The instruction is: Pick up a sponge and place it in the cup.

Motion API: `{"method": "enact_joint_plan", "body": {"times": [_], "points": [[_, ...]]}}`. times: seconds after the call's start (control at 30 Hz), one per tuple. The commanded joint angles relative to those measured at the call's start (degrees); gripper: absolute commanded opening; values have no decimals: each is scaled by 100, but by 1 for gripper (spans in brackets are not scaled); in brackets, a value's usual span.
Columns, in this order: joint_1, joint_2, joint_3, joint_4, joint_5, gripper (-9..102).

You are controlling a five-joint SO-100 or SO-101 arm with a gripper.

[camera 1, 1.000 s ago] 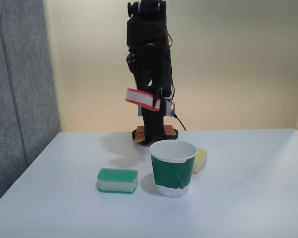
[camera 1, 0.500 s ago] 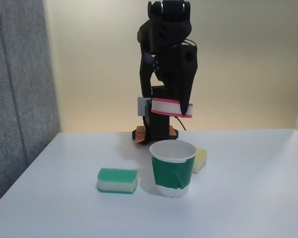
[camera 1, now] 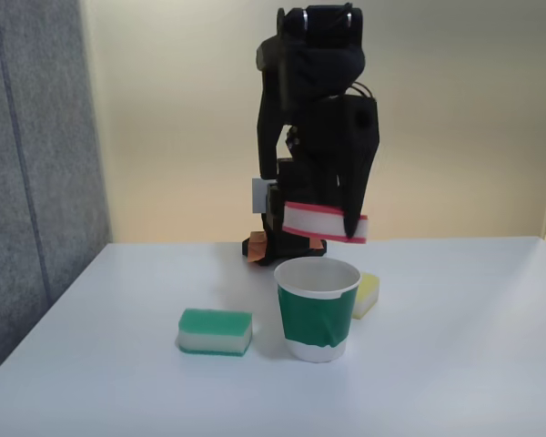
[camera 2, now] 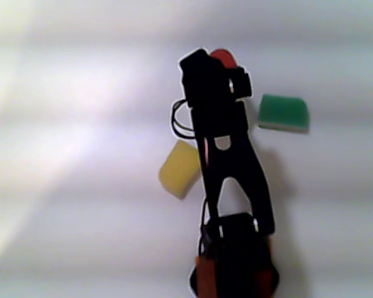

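**Red sponge held just above the cup**

In the fixed view the black arm (camera 1: 314,137) stands behind the cup (camera 1: 317,309), bent forward and down over it. The gripper (camera 1: 332,223) is closed around the sponge (camera 1: 323,221), its fingers clamped on the sponge's right part. The sponge hangs in the air, tilted slightly down to the right, its white layer between thin red edges. It sits just above the cup's rim and apart from it.

The cup stands upright on the white table (camera 1: 455,364), mouth open. A green sponge (camera 1: 216,330) lies to the cup's left in this view, near but not touching. A yellow sponge (camera 1: 367,294) lies just behind the cup's right side, partly hidden by it.

In the other view, from above, the arm (camera 2: 227,155) covers the cup. A bit of red (camera 2: 223,58) shows past the arm's far end. The green sponge (camera 2: 283,112) lies right of the arm, the yellow sponge (camera 2: 179,168) left of it.
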Motion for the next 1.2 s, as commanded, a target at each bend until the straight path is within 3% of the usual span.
{"method": "enact_joint_plan", "body": {"times": [0.0, 0.07, 0.23, 0.47, 0.67, 0.8, 0.93, 1.07, 1.17], "points": [[-88, 79, -193, 97, -35, 10], [-132, 185, -105, 141, 9, 13], [-158, 369, 123, 9, -9, 31], [-176, 413, 176, -105, 53, 39], [-62, 694, 167, -62, 79, 33], [185, 1336, 272, 114, 62, 7], [404, 2206, 747, 193, 396, 0], [387, 3226, 1468, 123, 729, 0], [202, 4043, 2083, 149, 1600, 0]]}}
